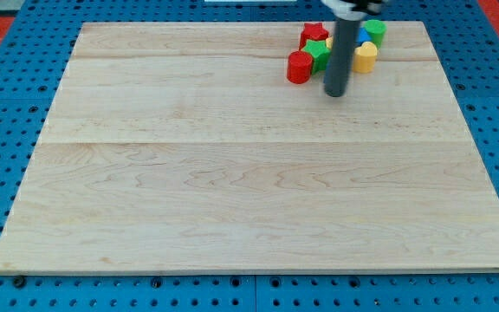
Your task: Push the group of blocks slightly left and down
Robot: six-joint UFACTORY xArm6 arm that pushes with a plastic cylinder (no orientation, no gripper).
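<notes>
Wooden tabletop point(232, 191) w/ red cylinder block point(299, 68), green star block point(319, 54) clustered top right; my tip point(336, 94) just below-right; no pincer visible

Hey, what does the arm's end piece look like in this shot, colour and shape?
It is a straight, smooth dark grey rod, round in section, with no cables or markings showing. My tip is a blunt flat end. At the view's top the rod meets a wider pale fitting with a dark part at its upper right, cut off by the frame. It stands beside the blocks.
</notes>
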